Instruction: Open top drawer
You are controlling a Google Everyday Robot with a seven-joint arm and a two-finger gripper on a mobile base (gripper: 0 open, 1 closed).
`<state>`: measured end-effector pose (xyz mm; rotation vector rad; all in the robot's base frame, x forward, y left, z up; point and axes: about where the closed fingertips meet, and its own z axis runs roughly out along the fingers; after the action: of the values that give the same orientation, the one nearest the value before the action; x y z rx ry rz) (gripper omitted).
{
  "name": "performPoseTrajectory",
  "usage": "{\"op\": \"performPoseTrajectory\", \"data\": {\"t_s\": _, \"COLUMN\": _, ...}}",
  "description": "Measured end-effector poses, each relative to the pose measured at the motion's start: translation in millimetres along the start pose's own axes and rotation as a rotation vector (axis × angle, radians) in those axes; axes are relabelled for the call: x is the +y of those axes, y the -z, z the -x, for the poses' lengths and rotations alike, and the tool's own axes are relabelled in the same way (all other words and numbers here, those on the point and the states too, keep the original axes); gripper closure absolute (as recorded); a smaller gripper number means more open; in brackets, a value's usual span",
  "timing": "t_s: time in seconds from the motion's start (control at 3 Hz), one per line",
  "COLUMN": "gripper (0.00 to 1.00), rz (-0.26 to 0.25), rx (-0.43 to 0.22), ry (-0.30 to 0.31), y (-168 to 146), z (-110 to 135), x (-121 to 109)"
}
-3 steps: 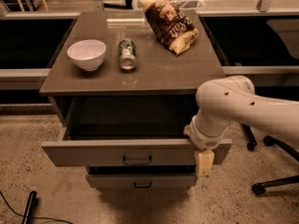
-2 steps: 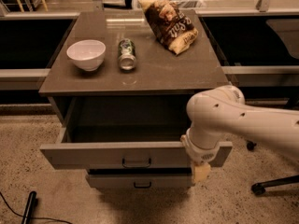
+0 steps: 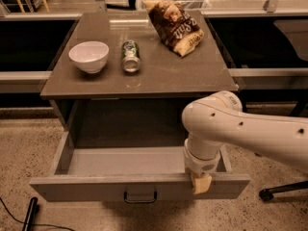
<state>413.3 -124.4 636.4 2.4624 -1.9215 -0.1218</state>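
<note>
The claw (image 3: 201,183), at the near right rim of the top drawer (image 3: 96,189), is in plain view below the arm (image 3: 240,129), which covers the drawer's right inner corner and is cut off by the view's right edge.

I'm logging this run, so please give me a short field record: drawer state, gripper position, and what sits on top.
drawer: top drawer open, plain grey inside showing
handle: handle at front centre, not held
gripper: gripper at the front panel's top edge, right of the handle
on top: bowl at left, can to its right, chip bag at back right
</note>
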Motion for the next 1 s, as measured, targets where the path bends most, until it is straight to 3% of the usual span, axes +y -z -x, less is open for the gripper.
{"op": "performPoseTrajectory", "data": {"t_s": 1.0, "gripper": 0.0, "rz": 0.0, "rx": 0.0, "ry": 0.0, "y": 0.0, "z": 0.0, "x": 0.0}}
